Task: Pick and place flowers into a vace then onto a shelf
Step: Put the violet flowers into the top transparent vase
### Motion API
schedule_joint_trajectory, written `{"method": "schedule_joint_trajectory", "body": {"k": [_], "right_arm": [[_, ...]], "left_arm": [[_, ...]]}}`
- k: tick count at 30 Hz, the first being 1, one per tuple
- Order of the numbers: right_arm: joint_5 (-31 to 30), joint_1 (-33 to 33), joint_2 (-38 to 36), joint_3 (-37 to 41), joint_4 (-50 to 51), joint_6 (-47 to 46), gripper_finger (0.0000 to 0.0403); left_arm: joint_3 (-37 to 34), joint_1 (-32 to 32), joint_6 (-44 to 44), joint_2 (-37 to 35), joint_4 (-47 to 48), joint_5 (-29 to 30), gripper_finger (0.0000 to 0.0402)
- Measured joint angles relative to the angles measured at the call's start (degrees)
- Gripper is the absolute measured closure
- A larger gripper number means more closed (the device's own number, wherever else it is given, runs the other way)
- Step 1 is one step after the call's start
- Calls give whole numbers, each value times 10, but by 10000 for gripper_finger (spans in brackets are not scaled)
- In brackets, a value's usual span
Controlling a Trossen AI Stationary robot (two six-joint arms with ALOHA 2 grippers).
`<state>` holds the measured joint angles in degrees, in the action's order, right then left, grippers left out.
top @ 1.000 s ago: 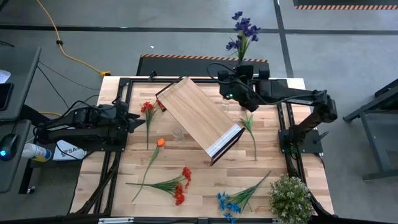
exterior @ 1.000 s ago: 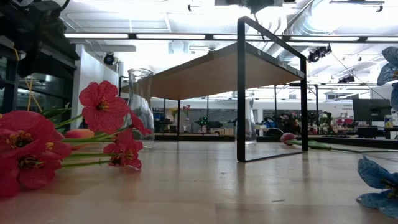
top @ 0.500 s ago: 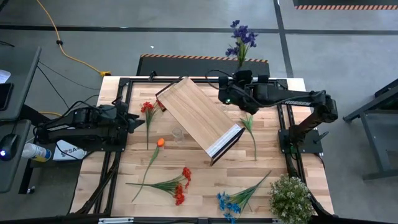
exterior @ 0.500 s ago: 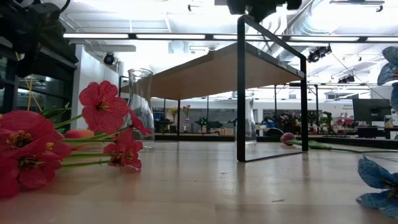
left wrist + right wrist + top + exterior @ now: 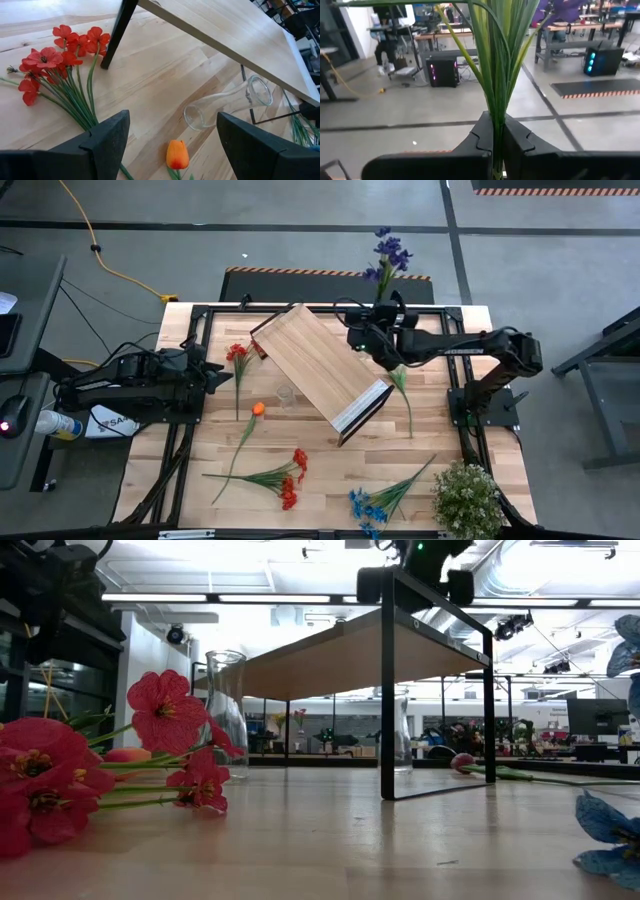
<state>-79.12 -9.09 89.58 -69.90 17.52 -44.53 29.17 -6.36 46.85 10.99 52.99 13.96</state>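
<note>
My right gripper (image 5: 386, 304) is shut on a bunch of purple flowers (image 5: 390, 252) and hovers over the table's far edge by the far right corner of the shelf (image 5: 318, 368). Its wrist shows in the low view above the shelf's frame (image 5: 386, 690). The shelf stands slantwise on its dark legs, with its white end (image 5: 362, 408) toward the near right. My left gripper (image 5: 172, 145) is open and waits at the left, beside the red flowers (image 5: 55, 55). An orange tulip (image 5: 177, 154) and a clear vase (image 5: 230, 102) are ahead of it. My right gripper pinches the purple flowers' green stems (image 5: 496, 117) between its two fingers (image 5: 480, 137). The fingers point about level and lie across the stems. The bunch is lifted clear. Its leaves and blooms (image 5: 560, 9) rise above the fingers.
On the table lie a red bunch (image 5: 290, 480), a blue bunch (image 5: 368, 508) and a green-stemmed flower (image 5: 404, 395) right of the shelf. A bushy potted plant (image 5: 465, 498) stands at the near right corner. A second clear vase (image 5: 403, 735) stands behind the shelf's legs.
My right gripper has carried the purple flowers a little toward the table's left and down, and its wrist now shows in the low view above the shelf. The blooms have shifted toward the table's near edge. The left arm has kept still.
</note>
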Motion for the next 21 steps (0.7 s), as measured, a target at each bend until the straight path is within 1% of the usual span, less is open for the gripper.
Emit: {"method": "schedule_joint_trajectory", "body": {"k": [4,7,11,17,21], "right_arm": [[1,-12,0,30,-87,20,389],[2,-19,0,43,-129,50,389],[0,-26,0,46,-145,74,397],[2,-29,1,46,-146,71,387],[0,-29,1,46,-147,62,394]], "left_arm": [[0,0,2,0,0,0,69],[0,0,1,0,0,0,69],[0,0,2,0,0,1,69],[0,0,2,0,0,1,69],[0,0,2,0,0,1,69]]}}
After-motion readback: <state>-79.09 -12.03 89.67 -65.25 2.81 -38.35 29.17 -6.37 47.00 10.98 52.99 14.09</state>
